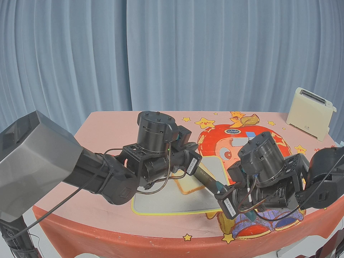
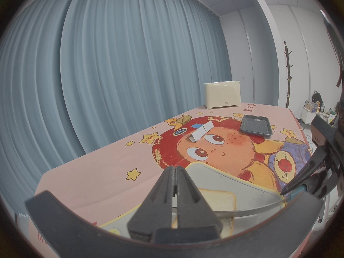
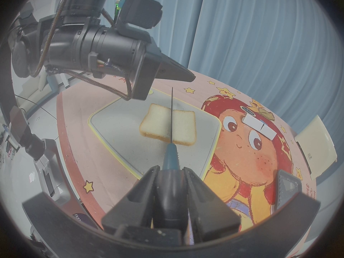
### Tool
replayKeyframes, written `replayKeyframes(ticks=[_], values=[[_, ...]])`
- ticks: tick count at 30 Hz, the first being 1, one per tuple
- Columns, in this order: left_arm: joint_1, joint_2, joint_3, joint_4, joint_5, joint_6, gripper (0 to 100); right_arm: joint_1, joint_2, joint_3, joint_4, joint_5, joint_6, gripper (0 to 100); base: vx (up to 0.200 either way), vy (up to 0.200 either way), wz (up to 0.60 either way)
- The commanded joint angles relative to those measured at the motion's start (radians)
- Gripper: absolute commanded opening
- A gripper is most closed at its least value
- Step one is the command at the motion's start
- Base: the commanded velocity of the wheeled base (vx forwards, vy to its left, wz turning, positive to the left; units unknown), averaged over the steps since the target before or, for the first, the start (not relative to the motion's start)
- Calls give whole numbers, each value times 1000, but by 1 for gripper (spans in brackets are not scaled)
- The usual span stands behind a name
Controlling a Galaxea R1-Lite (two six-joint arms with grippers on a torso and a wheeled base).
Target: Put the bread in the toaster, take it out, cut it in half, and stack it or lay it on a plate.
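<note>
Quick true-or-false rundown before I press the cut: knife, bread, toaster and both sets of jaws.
1. The right gripper has its jaws shut on the knife. True.
2. The bread sits in the toaster. False: it lies flat on the cutting board.
3. The knife blade lies across the middle of the bread. True.
4. The left gripper has its jaws wide open. False: they are shut, above the board.

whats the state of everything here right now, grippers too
bread: flat on the cutting board, knife blade across its middle
knife: edge down, held by its handle
right gripper: shut on the knife
left gripper: shut, by the blade's tip
toaster: upright, nothing sticking out of its slots
</note>
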State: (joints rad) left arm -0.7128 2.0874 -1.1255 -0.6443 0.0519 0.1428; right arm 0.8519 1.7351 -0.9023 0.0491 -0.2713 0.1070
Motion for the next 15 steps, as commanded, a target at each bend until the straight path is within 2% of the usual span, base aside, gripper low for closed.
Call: replayKeyframes(ticks=[1, 9, 13, 15], values=[[-8, -15, 20, -3, 0, 0, 0, -4, 1, -1, 0, 3, 2, 0, 0, 0, 0], [-22, -10, 15, -3, 0, 0, 0, -28, 26, -21, 0, 6, 2, 0, 0, 0, 0], [-22, -7, 15, -3, 0, 0, 0, -42, 29, -21, 0, 40, 2, 0, 0, 0, 0], [-22, -7, 13, -3, 0, 0, 0, -42, 27, -21, 0, 41, 2, 0, 0, 0, 0]])
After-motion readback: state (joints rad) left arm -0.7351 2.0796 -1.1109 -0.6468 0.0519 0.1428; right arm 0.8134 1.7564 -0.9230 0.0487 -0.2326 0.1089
